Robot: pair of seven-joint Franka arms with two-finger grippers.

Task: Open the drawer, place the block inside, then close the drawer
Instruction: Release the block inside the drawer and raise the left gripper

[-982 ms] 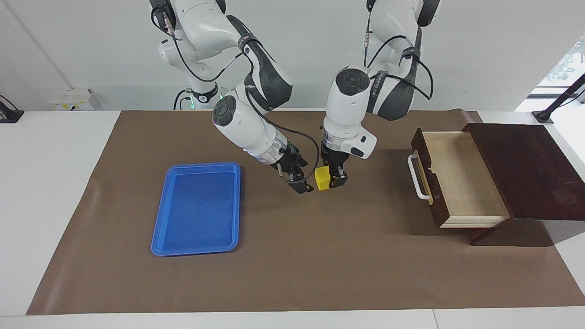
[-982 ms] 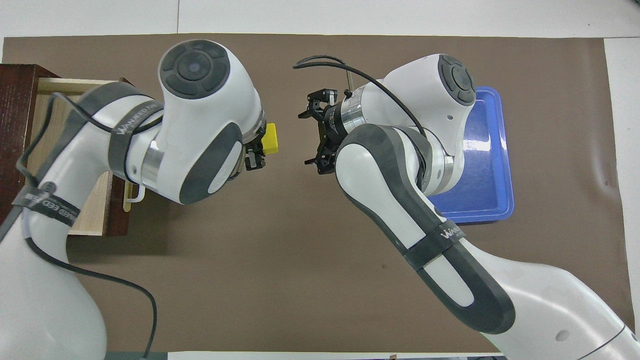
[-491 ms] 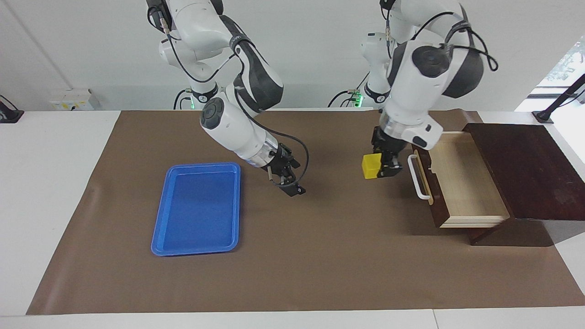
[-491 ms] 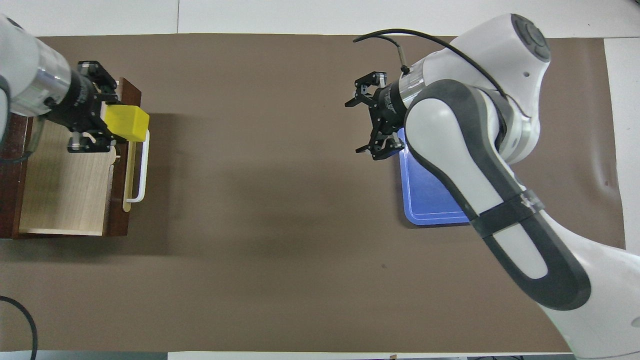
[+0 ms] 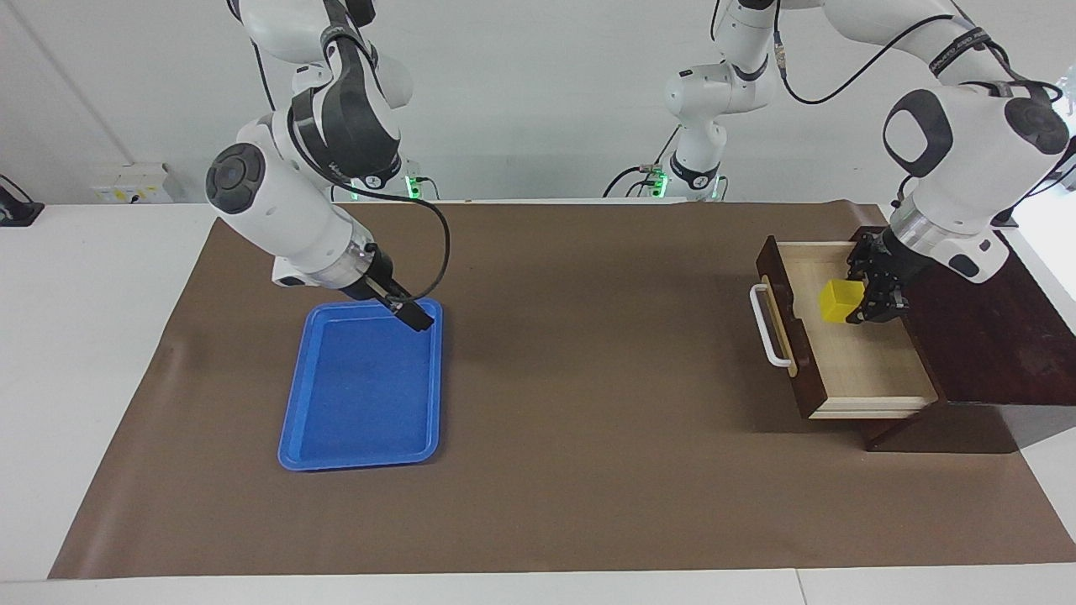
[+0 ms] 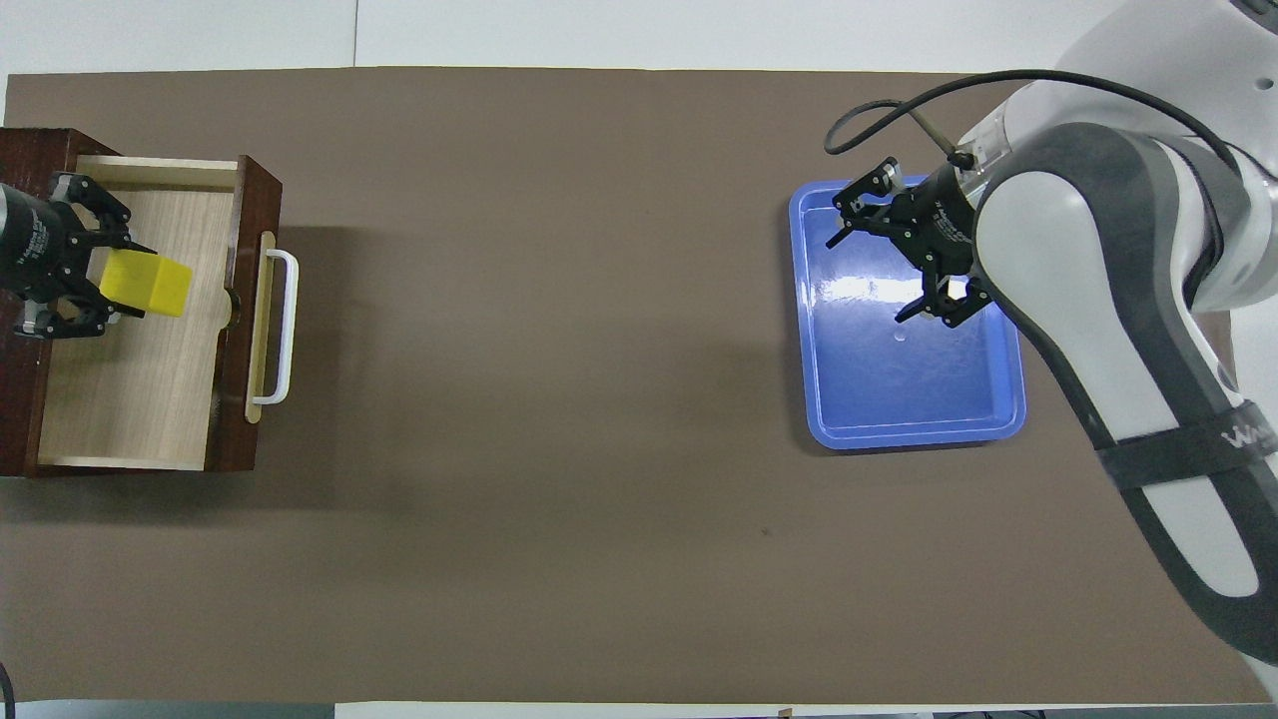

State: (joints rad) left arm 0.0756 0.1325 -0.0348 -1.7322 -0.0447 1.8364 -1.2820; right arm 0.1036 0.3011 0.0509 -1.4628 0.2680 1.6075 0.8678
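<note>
Having left mid-table, left pincer (image 5: pixel 866 298) carries block (image 5: pixel 841 301) over drawer (image 5: pixel 857 361).

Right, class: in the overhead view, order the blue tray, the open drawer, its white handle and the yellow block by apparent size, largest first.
1. Drawer
2. Blue tray
3. White handle
4. Yellow block, held above the drawer by the left gripper, so it looks slightly larger than it is.
</note>
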